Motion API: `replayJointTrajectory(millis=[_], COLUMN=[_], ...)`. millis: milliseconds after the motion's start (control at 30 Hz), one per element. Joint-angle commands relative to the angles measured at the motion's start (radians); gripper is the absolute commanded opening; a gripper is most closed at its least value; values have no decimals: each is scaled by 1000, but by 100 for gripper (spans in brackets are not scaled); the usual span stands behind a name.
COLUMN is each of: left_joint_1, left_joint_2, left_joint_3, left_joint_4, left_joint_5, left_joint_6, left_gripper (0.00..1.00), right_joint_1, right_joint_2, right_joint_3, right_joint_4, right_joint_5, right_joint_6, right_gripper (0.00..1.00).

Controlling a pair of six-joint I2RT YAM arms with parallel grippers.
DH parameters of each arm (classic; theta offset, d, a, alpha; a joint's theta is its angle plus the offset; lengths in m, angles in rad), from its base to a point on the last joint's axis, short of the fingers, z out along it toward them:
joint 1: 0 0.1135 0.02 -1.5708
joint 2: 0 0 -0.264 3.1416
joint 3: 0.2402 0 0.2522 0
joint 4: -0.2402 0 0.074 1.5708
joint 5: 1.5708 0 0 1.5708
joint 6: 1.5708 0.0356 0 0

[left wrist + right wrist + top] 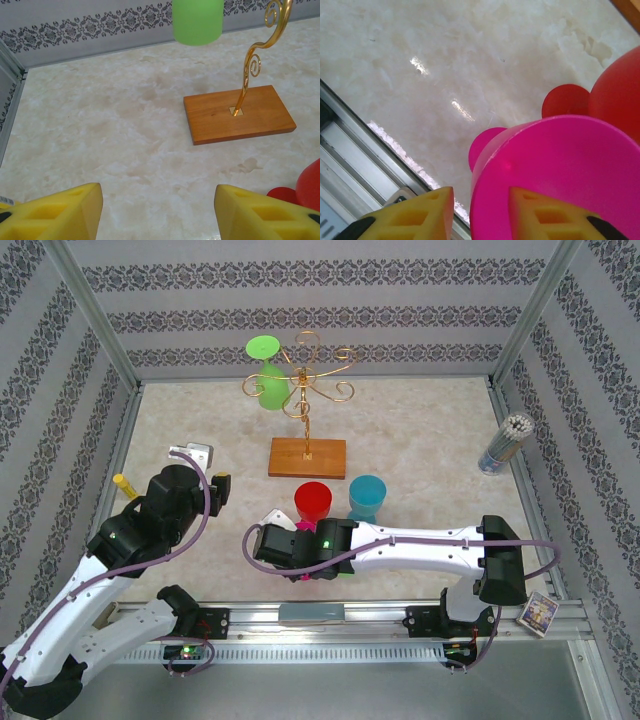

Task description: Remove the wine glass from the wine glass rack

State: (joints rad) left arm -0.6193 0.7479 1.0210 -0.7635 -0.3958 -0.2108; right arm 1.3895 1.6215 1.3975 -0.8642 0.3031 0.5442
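A green wine glass hangs upside down on the gold wire wine glass rack, which stands on a brown wooden base. In the left wrist view the green bowl hangs left of the rack stem. My left gripper is open over bare table, short of the base. My right gripper straddles the rim of a pink wine glass standing upright near the front. One finger is inside the bowl. The other finger is outside, with a gap to the wall.
A red glass and a blue glass stand upright in front of the rack base. A cup of pens is at the right wall, a yellow marker at the left, a small box on the front rail.
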Motion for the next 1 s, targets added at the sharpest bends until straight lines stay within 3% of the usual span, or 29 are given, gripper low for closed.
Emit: replayJointTrajectory(millis=[0,233,600,733,967], left_joint_1=[13,14,26,87,304], left_joint_2=[-10,0,84,132,266], left_joint_3=[2,19,100,150,295], left_joint_4=[8,6,-33,-2,72], left_joint_5=[3,8,49,151,450], left_joint_6=[-2,-4,-43,-64,-131], left_gripper=[61,61,60,59,59], right_joint_1=[-4,-3,-25,-97,-247], right_joint_2=[-2,-26,-192,-281,-402], right_joint_3=[18,104,181,189,160], right_joint_4=[-36,-85,-82,-57,39], right_joint_5=[26,40,12,-44,-161], right_joint_6=[-10,-38,-77,-96,-130], right_gripper=[40,51,55,56,56])
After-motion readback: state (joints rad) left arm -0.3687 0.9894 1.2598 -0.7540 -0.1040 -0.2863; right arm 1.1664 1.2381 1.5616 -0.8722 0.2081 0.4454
